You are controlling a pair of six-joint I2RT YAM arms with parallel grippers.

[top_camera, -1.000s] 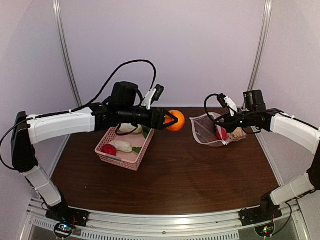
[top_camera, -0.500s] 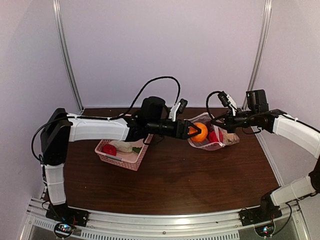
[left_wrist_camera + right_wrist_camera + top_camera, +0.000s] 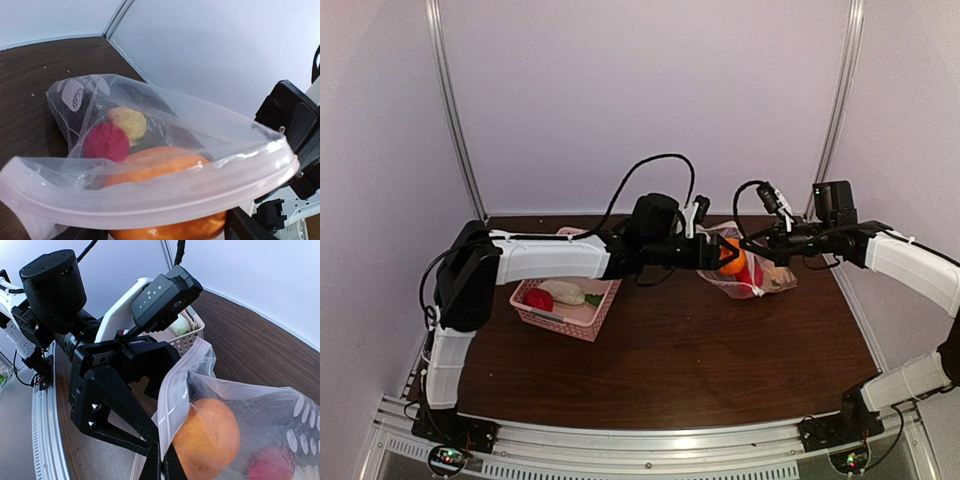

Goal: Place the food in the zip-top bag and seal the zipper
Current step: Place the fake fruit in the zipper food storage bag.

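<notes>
The clear zip-top bag (image 3: 763, 278) lies at the back right of the table, its mouth facing left. My right gripper (image 3: 756, 241) (image 3: 163, 467) is shut on the upper lip, pinching the zipper (image 3: 173, 402) strip and holding the mouth up. My left gripper (image 3: 724, 256) (image 3: 160, 233) holds the orange fruit (image 3: 730, 256) (image 3: 167, 172) (image 3: 207, 440), which sits just inside the mouth under the zipper (image 3: 150, 200). Deeper in the bag are a red fruit (image 3: 106, 142) (image 3: 270, 466) and a yellow one (image 3: 128, 122).
The pink lattice basket (image 3: 556, 316) (image 3: 192, 336) stands left of the bag and holds a red fruit (image 3: 539, 298) and a white radish (image 3: 563, 292). The left arm stretches across above the basket. White walls with metal posts close the back and sides.
My left arm carried the orange fruit rightward from above the basket into the bag's mouth. The right gripper kept its hold on the bag's lip.
</notes>
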